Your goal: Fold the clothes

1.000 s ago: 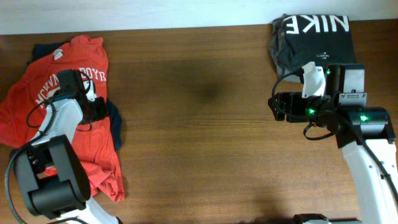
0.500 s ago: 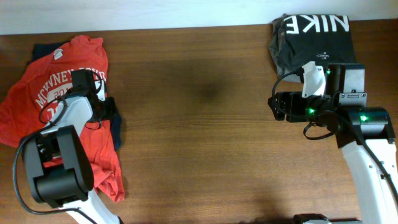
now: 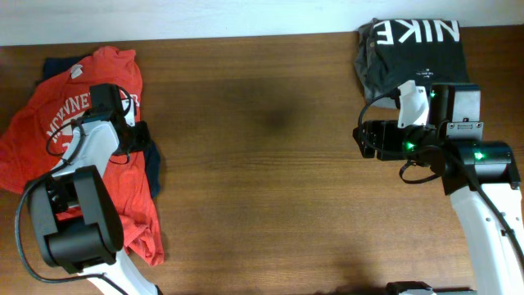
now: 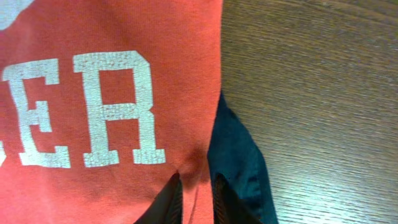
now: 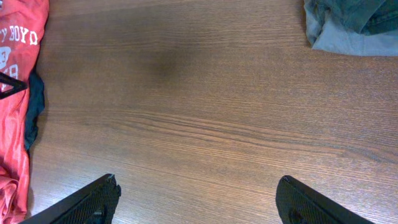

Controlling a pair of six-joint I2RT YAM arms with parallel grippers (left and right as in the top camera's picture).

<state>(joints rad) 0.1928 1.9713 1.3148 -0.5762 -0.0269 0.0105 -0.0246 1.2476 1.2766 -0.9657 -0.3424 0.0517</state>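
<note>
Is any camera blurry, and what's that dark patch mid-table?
Overhead: evenly lit, sharp, with a soft dark patch on the table. Right wrist: crisp wood grain, same patch; shadow or stain, I cannot tell. Left wrist: orange-red T-shirt lettering sharp up close.

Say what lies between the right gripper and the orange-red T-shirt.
Bare table, then the navy garment peeking from under the orange-red T-shirt; the right wrist view shows it beyond the right gripper.

Dark wooden table (image 3: 262, 164); pale strip behind, perhaps a wall (image 3: 205, 16).
</note>
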